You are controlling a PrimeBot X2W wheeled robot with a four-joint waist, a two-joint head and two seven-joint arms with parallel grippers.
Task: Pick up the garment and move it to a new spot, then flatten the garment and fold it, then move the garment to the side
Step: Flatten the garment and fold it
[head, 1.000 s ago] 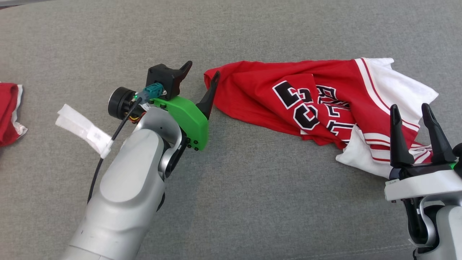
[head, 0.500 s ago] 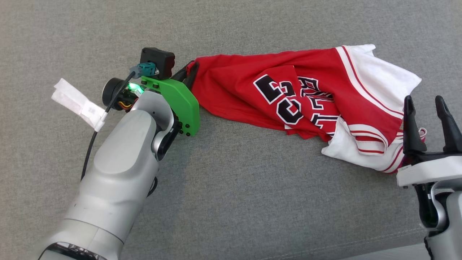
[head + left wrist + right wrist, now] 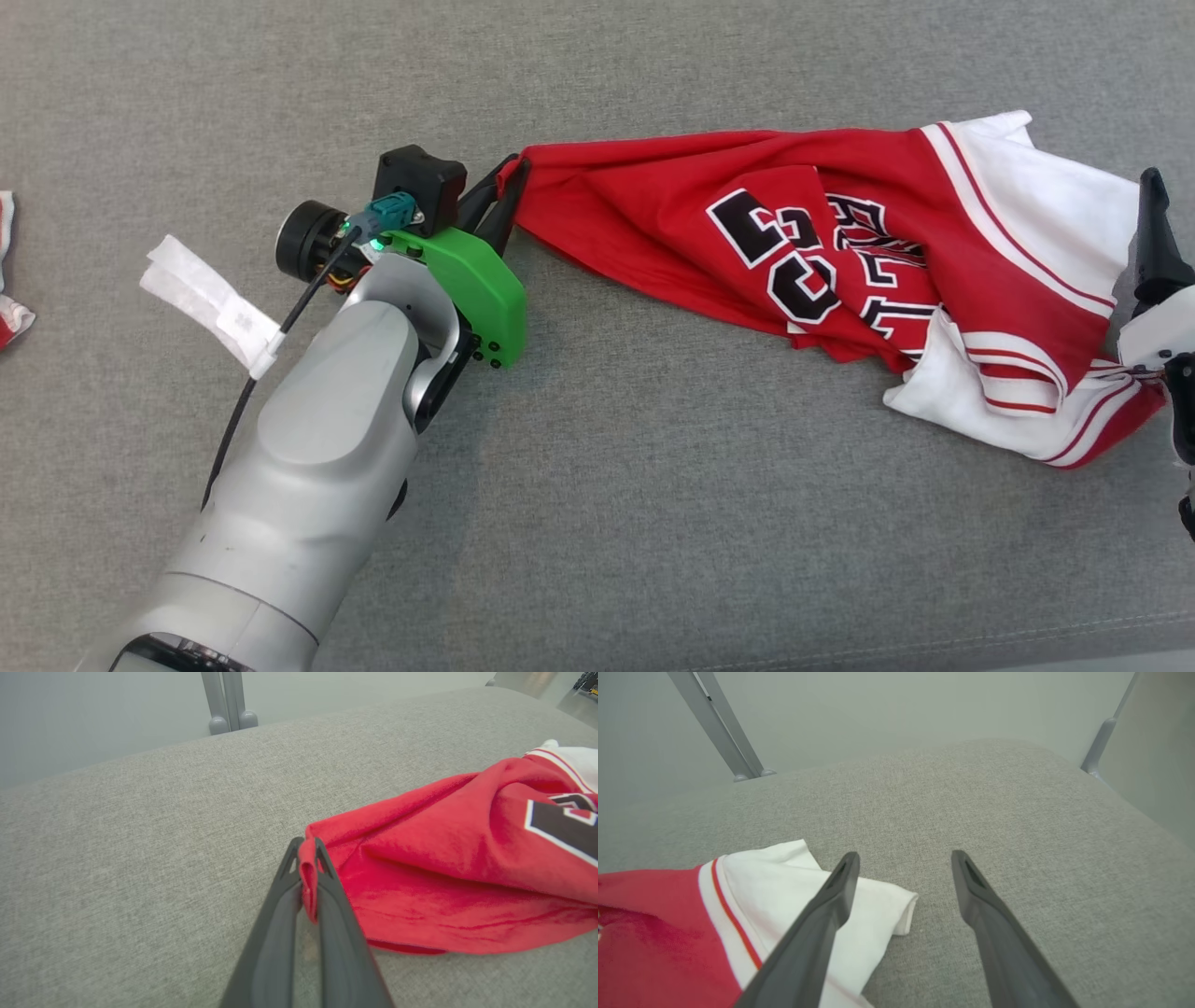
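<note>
The garment point(image 3: 840, 252) is a red and white jersey with black lettering, lying crumpled across the grey cushion. My left gripper point(image 3: 509, 177) is shut on the garment's left red corner, and the left wrist view shows the cloth point(image 3: 420, 868) pinched between the two fingertips of the left gripper point(image 3: 307, 847). At the right edge of the head view one finger point(image 3: 1156, 233) of my right gripper rises beside the white part. The right wrist view shows my right gripper point(image 3: 903, 865) open, its left finger over the white cloth point(image 3: 794, 896), nothing between the fingers.
A grey fabric surface point(image 3: 653, 523) spreads all around. Another red and white cloth point(image 3: 7, 280) peeks in at the far left edge. Metal frame legs point(image 3: 719, 728) stand beyond the far edge of the cushion, and a seam runs along the near edge.
My left gripper went from open beside the red corner to shut on it. The right gripper moved, so it now sits at the frame's right edge.
</note>
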